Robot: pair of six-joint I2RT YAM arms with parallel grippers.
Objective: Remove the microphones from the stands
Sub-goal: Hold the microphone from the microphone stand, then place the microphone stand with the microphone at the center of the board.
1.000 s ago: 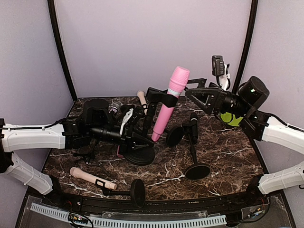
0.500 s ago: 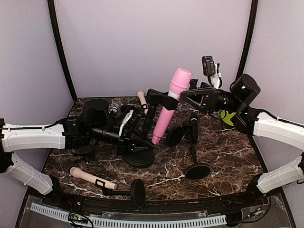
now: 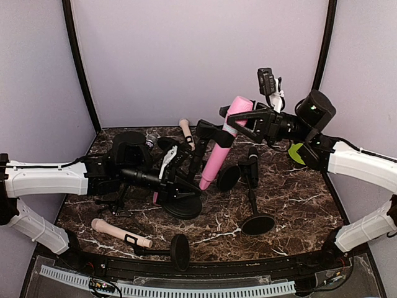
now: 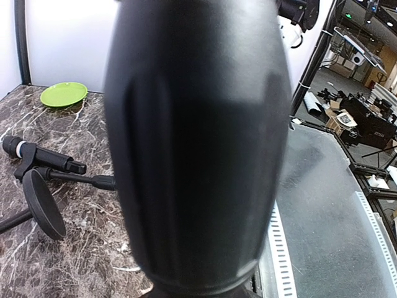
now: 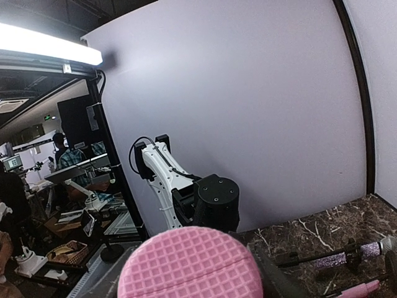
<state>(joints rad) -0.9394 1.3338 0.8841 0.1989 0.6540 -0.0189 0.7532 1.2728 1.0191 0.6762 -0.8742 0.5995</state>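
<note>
Where the stand's clip (image 3: 215,133) cradles it, the pink microphone (image 3: 216,159) leans.

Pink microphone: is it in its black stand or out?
In. The pink microphone leans tilted in the black stand's clip; the right gripper is at its head.

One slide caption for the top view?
Right tool at the pink microphone head; left tool low at its stand.
</note>
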